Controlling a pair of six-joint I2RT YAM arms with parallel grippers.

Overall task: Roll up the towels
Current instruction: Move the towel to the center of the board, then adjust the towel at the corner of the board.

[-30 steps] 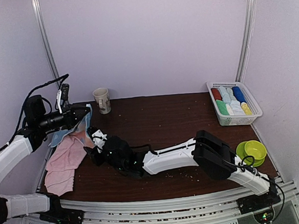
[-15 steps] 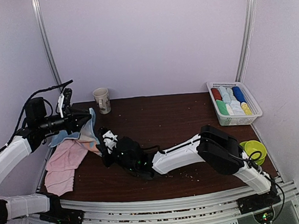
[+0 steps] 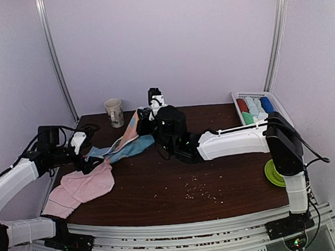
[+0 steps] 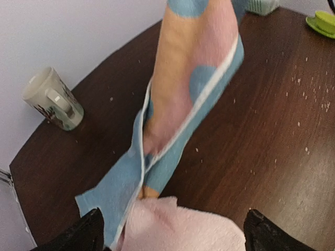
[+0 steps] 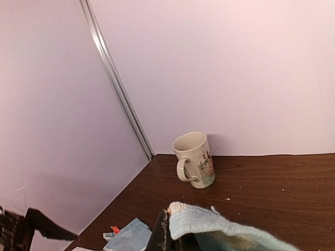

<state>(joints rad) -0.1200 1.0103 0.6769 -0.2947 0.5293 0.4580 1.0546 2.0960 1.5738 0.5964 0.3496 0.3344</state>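
Note:
The light blue towel (image 3: 123,144) with orange dots hangs stretched from my right gripper (image 3: 140,119), which is shut on its upper corner (image 5: 207,224) above the table's back middle. Its lower end (image 4: 112,196) rests on the wood beside a pale pink towel (image 3: 80,188). My left gripper (image 3: 91,151) stands open at that lower end. In the left wrist view its fingertips (image 4: 90,231) straddle the pink towel (image 4: 183,226) without holding anything. The blue towel (image 4: 183,99) rises away from it.
A cream mug (image 3: 114,112) stands at the back left, also seen as the mug (image 5: 194,159) and the mug (image 4: 52,99). A white basket (image 3: 282,128) of rolled cloths sits back right. A green bowl (image 3: 272,173) lies by the right edge. Crumbs dot the wood.
My left gripper opened and let go of the blue towel, then dropped toward the table. My right gripper shut on the towel and carried its corner up, back and to the right.

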